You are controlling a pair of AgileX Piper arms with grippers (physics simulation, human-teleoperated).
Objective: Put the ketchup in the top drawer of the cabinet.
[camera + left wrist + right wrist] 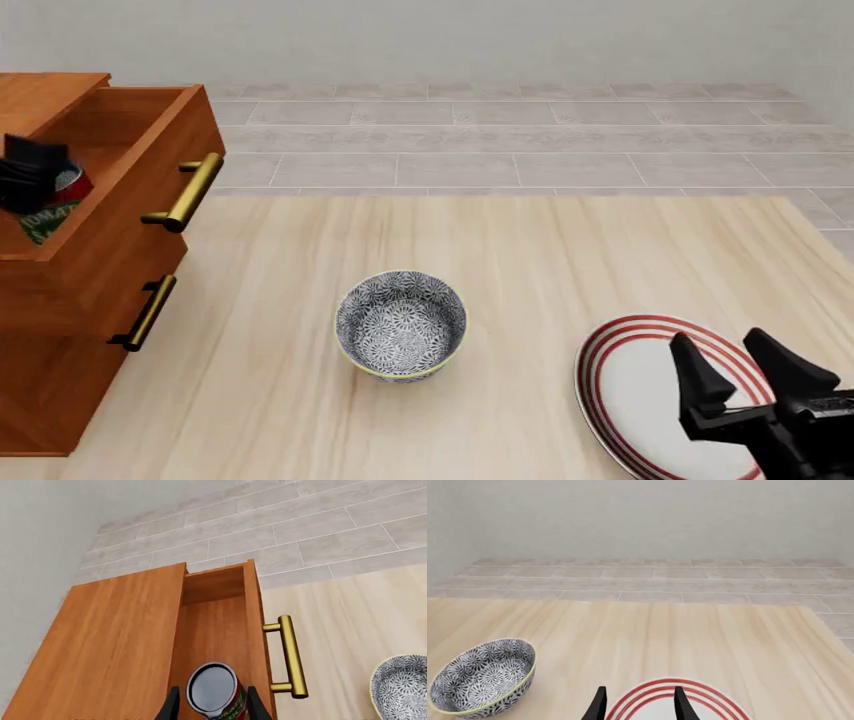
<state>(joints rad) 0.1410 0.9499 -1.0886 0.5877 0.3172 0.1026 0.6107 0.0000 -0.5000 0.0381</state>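
Note:
The ketchup is a small can with a red-and-green label and a dark glossy top. My left gripper is open around it inside the open top drawer of the reddish-brown cabinet. In the front view the ketchup sits low in the top drawer with the left gripper over it. My right gripper is open and empty above a red-striped plate.
A blue-grey patterned bowl stands mid-table; it also shows in the right wrist view. The top drawer's brass handle sticks out toward the table. The lower drawer's handle is below it.

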